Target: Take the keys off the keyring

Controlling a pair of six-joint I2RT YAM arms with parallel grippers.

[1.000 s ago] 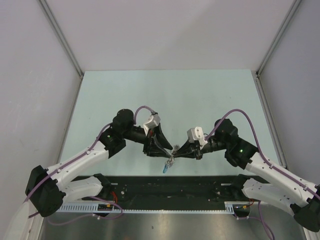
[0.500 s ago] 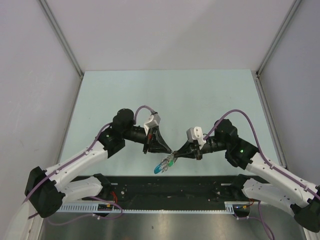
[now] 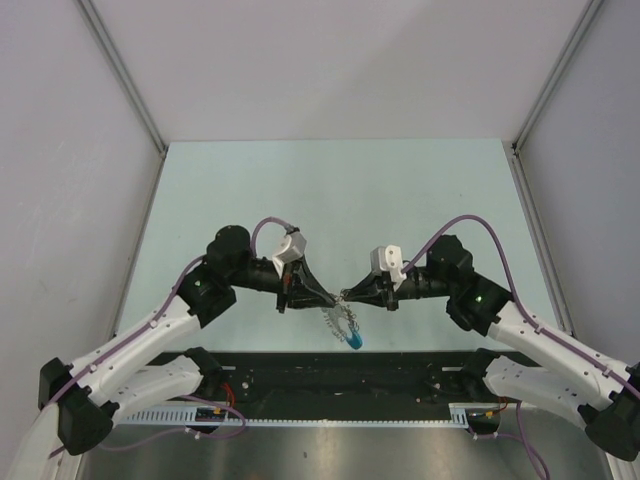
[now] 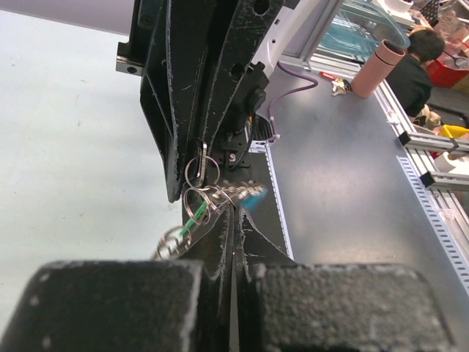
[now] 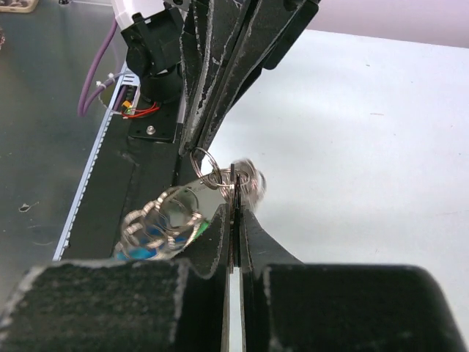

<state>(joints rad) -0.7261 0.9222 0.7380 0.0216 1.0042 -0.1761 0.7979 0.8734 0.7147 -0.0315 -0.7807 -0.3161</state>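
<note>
The pale green tabletop (image 3: pixel 330 190) reaches from grey walls at 12 o'clock to a black plate (image 3: pixel 350 372) along its 6 o'clock edge. On that plate stand the left arm base (image 3: pixel 205 368) at 7 o'clock and the right arm base (image 3: pixel 488 375) at 5 o'clock.

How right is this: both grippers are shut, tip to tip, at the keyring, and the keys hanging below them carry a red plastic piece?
Only the colour is wrong: the plastic piece is blue, not red, as the top external view shows. The rest stands: the left gripper and the right gripper are shut, tip to tip, at the keyring, and the keys hang below them.
</note>
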